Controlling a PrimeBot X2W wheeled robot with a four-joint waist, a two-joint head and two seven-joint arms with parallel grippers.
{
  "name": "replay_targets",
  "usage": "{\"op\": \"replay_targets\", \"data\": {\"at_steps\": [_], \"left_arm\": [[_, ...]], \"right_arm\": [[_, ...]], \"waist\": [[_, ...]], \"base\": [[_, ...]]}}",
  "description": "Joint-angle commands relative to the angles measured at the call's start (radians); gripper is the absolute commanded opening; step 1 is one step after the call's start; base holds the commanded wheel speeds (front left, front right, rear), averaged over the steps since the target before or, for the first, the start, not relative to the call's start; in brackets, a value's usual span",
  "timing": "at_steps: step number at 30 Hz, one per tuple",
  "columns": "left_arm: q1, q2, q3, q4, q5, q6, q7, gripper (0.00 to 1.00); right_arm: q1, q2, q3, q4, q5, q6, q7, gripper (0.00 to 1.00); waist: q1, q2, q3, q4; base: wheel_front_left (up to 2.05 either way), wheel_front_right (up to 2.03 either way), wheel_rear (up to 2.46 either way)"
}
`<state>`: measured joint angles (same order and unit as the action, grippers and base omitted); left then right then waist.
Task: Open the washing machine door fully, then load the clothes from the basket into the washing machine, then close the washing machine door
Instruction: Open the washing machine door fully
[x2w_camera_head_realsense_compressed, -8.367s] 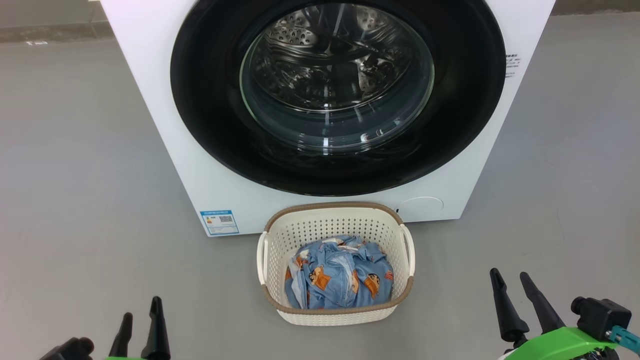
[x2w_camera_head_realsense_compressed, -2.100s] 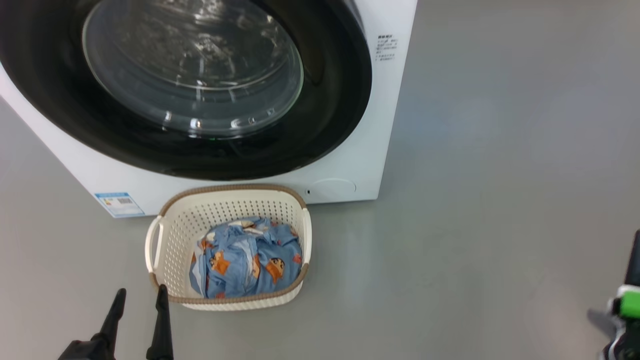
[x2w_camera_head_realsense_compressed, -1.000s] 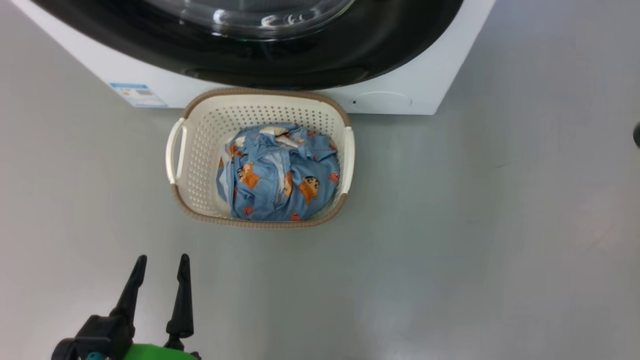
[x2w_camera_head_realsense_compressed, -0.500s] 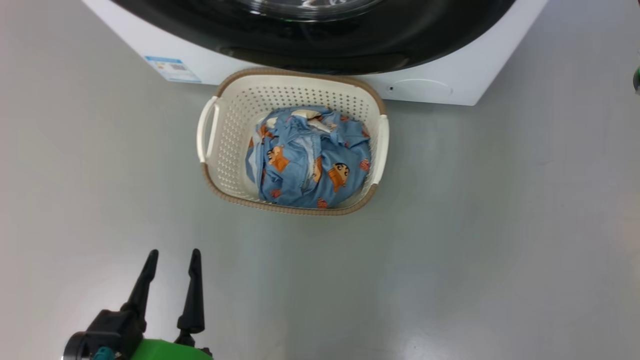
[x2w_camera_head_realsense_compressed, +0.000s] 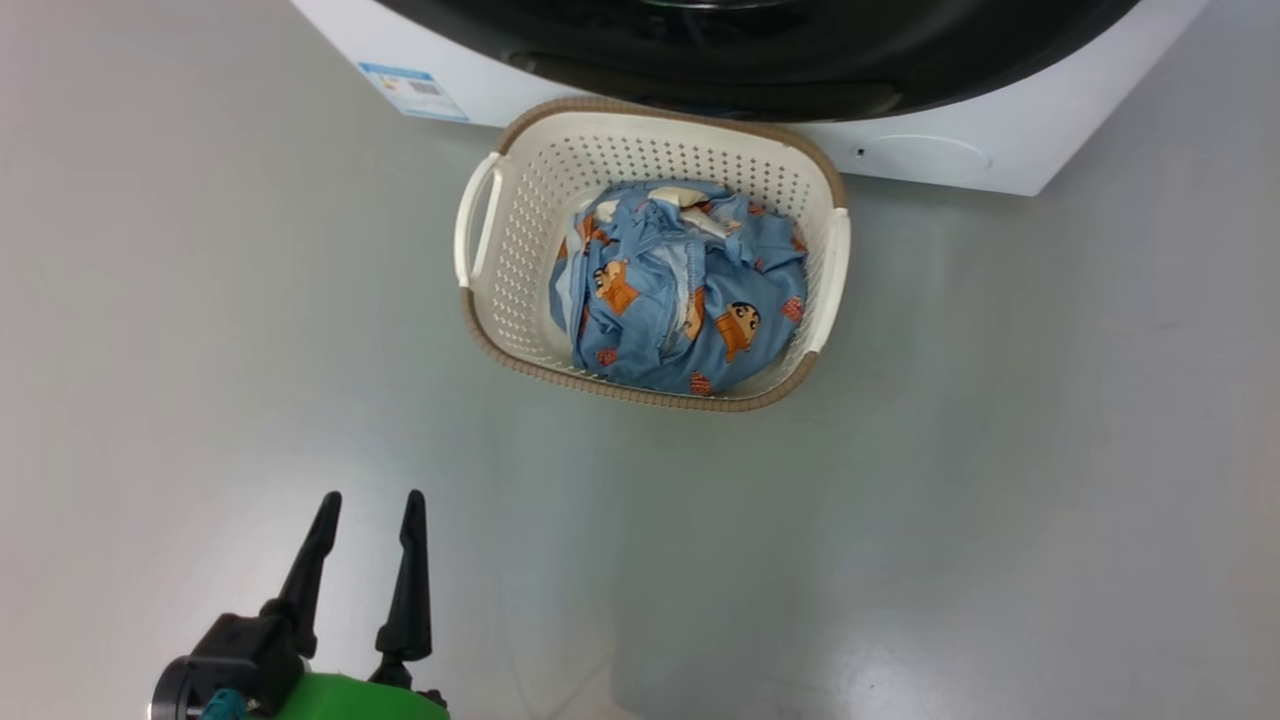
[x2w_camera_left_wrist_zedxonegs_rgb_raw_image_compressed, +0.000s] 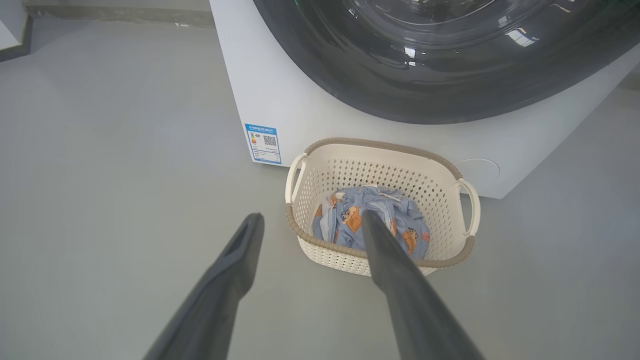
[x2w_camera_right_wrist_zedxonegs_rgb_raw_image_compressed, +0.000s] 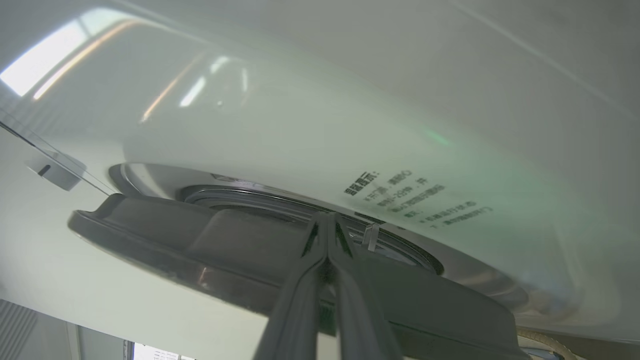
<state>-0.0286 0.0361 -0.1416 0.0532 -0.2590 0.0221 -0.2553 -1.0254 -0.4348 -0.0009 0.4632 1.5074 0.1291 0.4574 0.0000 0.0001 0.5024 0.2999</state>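
The cream basket (x2w_camera_head_realsense_compressed: 480, 215) stands on the floor just in front of the white washing machine (x2w_camera_head_realsense_compressed: 1010, 150), with the blue cartoon-print clothes (x2w_camera_head_realsense_compressed: 680, 290) bunched inside. The lower edge of the black washing machine door (x2w_camera_head_realsense_compressed: 760, 50) shows above it. My left gripper (x2w_camera_head_realsense_compressed: 372, 498) hovers open and empty over the floor, nearer than the basket and to its left; in the left wrist view the left gripper (x2w_camera_left_wrist_zedxonegs_rgb_raw_image_compressed: 310, 220) points at the basket (x2w_camera_left_wrist_zedxonegs_rgb_raw_image_compressed: 380, 146) and clothes (x2w_camera_left_wrist_zedxonegs_rgb_raw_image_compressed: 345, 220). My right gripper (x2w_camera_right_wrist_zedxonegs_rgb_raw_image_compressed: 327, 218) is shut, its tips in the gap between the dark door frame (x2w_camera_right_wrist_zedxonegs_rgb_raw_image_compressed: 225, 245), which stands slightly ajar, and the machine's white front (x2w_camera_right_wrist_zedxonegs_rgb_raw_image_compressed: 300, 140).
A blue label sticker (x2w_camera_head_realsense_compressed: 412, 90) sits on the machine's lower left corner. Bare grey floor (x2w_camera_head_realsense_compressed: 950, 520) lies all around the basket. A small metal latch hook (x2w_camera_right_wrist_zedxonegs_rgb_raw_image_compressed: 370, 237) sticks out just right of my right fingertips.
The head camera has swung, so the basket and machine sit higher in the picture. My left gripper stays open but has come down a little. The right gripper's edge has left the head view.
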Motion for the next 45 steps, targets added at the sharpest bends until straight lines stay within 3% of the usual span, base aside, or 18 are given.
{"op": "replay_targets", "data": {"at_steps": [1,17,23,45], "left_arm": [[-0.01,0.014,0.028,-0.024,-0.007,0.01,-0.006,1.0],[-0.003,0.014,-0.013,-0.029,-0.039,0.03,-0.006,1.0],[-0.013,0.014,0.004,-0.025,-0.04,0.04,-0.006,1.0],[-0.033,0.014,0.062,0.007,-0.015,0.013,-0.006,1.0]], "right_arm": [[-0.014,-0.005,0.016,-0.027,-0.004,0.002,0.007,0.0],[-0.08,-0.038,0.084,-0.016,-0.001,0.002,0.011,0.0],[-0.092,-0.019,0.125,-0.017,0.003,0.002,0.015,0.0],[-0.033,0.061,0.267,-0.03,0.028,0.002,0.036,0.0]], "waist": [[0.0,-0.0001,0.013,0.017],[0.0,-0.0001,0.06,0.058],[0.0,-0.0001,0.057,0.039],[0.0,-0.0001,-0.031,-0.056]], "base": [[0.0,0.0,0.0],[0.0,0.0,0.0],[0.0,0.0,0.0],[0.0,0.0,0.0]]}}
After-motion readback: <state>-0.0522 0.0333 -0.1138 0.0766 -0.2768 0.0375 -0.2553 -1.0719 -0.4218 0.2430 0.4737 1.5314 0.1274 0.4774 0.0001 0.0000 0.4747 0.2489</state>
